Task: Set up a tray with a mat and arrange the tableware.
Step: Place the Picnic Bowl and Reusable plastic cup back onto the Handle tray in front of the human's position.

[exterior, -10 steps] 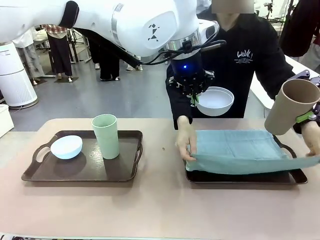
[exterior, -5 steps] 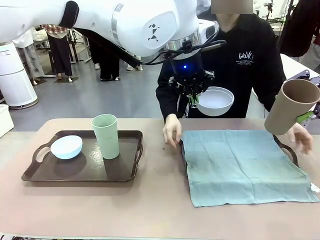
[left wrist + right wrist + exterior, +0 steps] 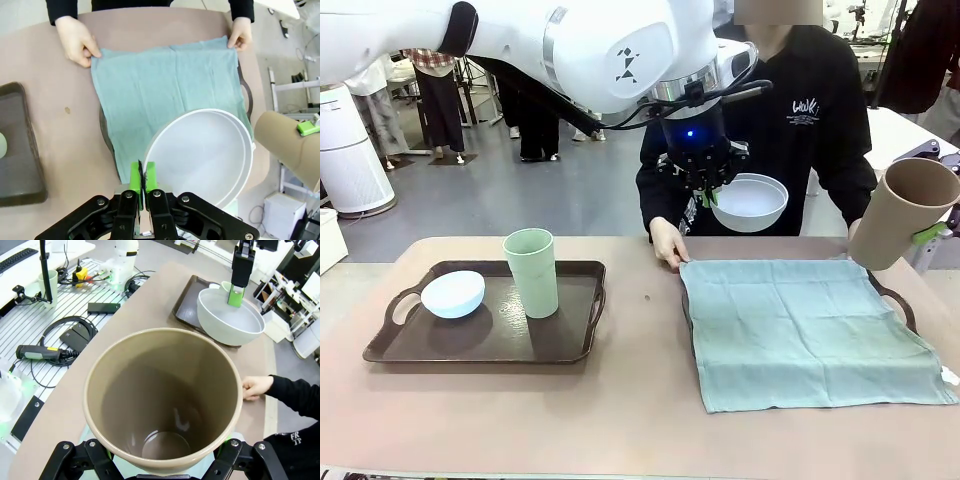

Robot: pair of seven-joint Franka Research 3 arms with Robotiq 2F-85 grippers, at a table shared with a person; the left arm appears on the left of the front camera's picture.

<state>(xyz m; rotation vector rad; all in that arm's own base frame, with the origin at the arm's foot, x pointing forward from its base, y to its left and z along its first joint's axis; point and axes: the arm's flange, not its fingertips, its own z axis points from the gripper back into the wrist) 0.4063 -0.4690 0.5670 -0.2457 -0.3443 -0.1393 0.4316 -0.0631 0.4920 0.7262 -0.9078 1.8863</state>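
Note:
My left gripper [image 3: 704,196] hangs above the table's far side, shut on the rim of the white-grey bowl [image 3: 750,201]; the left wrist view shows its green pads [image 3: 135,176] pinching that bowl [image 3: 202,155]. At the right edge my right gripper [image 3: 927,236] is shut on the tilted tan-brown cup [image 3: 903,213], whose empty inside [image 3: 165,395] faces the right wrist camera. A teal mat [image 3: 810,328] lies flat over the right tray [image 3: 904,304]. The person's hands [image 3: 75,41] hold its far corners. The pale blue bowl [image 3: 453,293] and the pale green cup [image 3: 532,272] stand on the left tray [image 3: 480,346].
The mat's front edge hangs over the tray onto the pinkish table [image 3: 620,420]. People and equipment stand behind the person. Cables and a slatted bench [image 3: 60,325] lie beside the table on my right arm's side.
The person has laid the lifted mat flat over the right tray and drawn both hands back to its far corners. Both arms stay still with their loads.

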